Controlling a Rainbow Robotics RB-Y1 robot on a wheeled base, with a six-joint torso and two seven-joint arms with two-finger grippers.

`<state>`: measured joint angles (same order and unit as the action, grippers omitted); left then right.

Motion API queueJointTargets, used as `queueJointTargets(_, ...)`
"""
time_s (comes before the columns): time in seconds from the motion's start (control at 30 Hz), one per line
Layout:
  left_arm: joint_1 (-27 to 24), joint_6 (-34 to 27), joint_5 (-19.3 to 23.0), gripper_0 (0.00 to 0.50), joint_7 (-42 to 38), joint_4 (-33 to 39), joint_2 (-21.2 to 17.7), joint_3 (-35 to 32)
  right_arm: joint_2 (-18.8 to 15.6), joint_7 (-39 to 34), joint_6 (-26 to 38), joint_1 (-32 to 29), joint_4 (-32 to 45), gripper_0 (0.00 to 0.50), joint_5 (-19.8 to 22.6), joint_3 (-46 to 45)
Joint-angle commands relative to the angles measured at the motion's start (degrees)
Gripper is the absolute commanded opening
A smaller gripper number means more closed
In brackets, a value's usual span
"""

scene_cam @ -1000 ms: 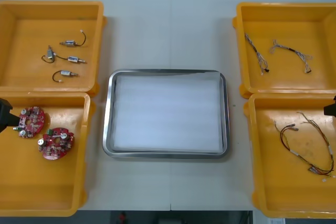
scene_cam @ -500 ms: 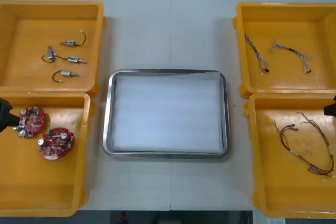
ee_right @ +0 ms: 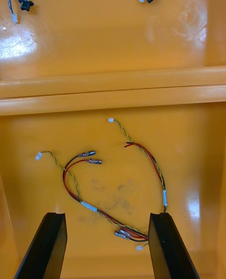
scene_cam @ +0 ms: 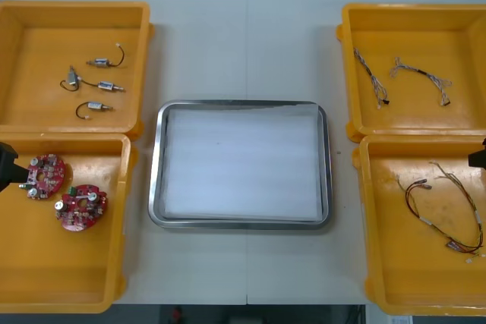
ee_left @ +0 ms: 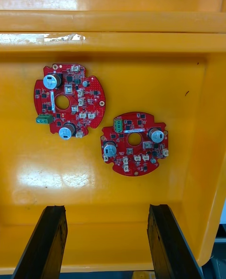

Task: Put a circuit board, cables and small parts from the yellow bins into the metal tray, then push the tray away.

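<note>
front view: the metal tray [scene_cam: 159,165] sits in the middle of the frame, white inside, nothing in it. two yellow bins stand at each side. the upper left bin [scene_cam: 76,7] holds small metal parts [scene_cam: 99,85] with short black cables [scene_cam: 80,108] on them. the lower left bin [scene_cam: 121,225] holds two red circuit boards: the first board [scene_cam: 45,174] is near the frame's left edge, and the second board [scene_cam: 82,206] is just below and to the right of it, apart from it. the upper right bin [scene_cam: 414,9] holds twisted blue and white cables [scene_cam: 372,77]. the lower right bin [scene_cam: 364,225] holds red and yellow cables [scene_cam: 448,214]. a black bit of the left arm [scene_cam: 6,165] shows at the left edge beside the first board, and a black bit of the right arm [scene_cam: 478,158] shows at the right edge over the lower right bin.

right wrist view: the right gripper [ee_right: 107,215] hangs over the lower right bin with its fingers spread wide, gripping nothing. the red and yellow cables lie loose on the bin floor, between the fingers and just beyond them. past the bin wall, ends of the blue and white cables show.

left wrist view: the left gripper [ee_left: 106,208] hangs over the lower left bin, fingers spread wide and empty. both boards lie flat on the floor beyond the fingertips, untouched.
</note>
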<state>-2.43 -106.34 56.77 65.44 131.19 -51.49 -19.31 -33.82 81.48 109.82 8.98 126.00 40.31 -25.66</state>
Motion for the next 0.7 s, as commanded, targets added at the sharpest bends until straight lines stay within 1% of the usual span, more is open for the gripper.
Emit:
queueJointTargets(0.03,1.5,0.5,-0.6,0.500,3.6,0.3,0.5,0.1,-1.1,-2.3,0.2,-1.0,0.5,0.500,0.3,0.7)
queueJointTargets(0.7,1.5,0.5,-0.6,0.500,3.6,0.3,0.5,0.1,-1.1,-2.3,0.2,-1.0,0.5,0.500,0.3,0.7)
